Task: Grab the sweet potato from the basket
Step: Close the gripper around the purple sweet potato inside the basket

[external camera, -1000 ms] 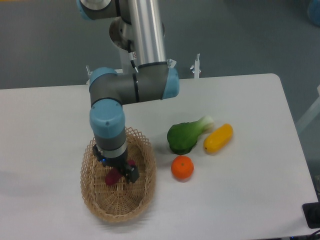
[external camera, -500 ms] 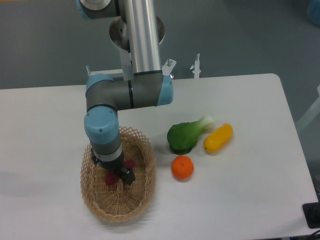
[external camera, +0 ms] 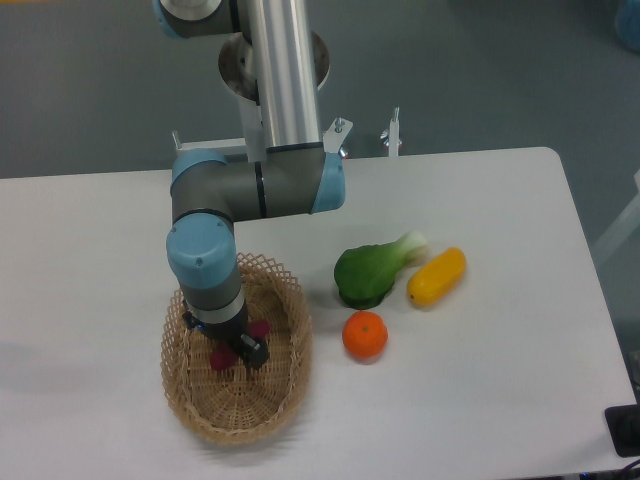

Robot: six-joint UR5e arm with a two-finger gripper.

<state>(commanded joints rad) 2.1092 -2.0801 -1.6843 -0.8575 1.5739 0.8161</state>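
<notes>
Basket: oval light-tan woven wicker basket (external camera: 285, 385) with an open-weave scalloped rim, standing on the white surface (external camera: 480, 390) at the lower left.
Basket contents: 1 small reddish-purple sweet potato (external camera: 260, 330), lying inside near the middle; only its 2 ends show, 1 on each side of the robot's hand.
Hand: dark 2-finger hand (external camera: 238, 348) pointing straight down into the basket, directly over the sweet potato. It looks pressed in on the sweet potato, but the fingertips are too dark and hidden to tell whether they truly pinch it.
Arm: grey and light-blue arm (external camera: 205, 255) reaching down from a silver upright tube above the basket.
Beside the basket: round orange fruit (external camera: 365, 335) on the surface just right of the basket, not touching it.
Farther right: green leafy vegetable with a pale stalk (external camera: 372, 270) lying above the orange; yellow oblong vegetable (external camera: 436, 277) just beside the stalk end. Both sit outside the basket.
</notes>
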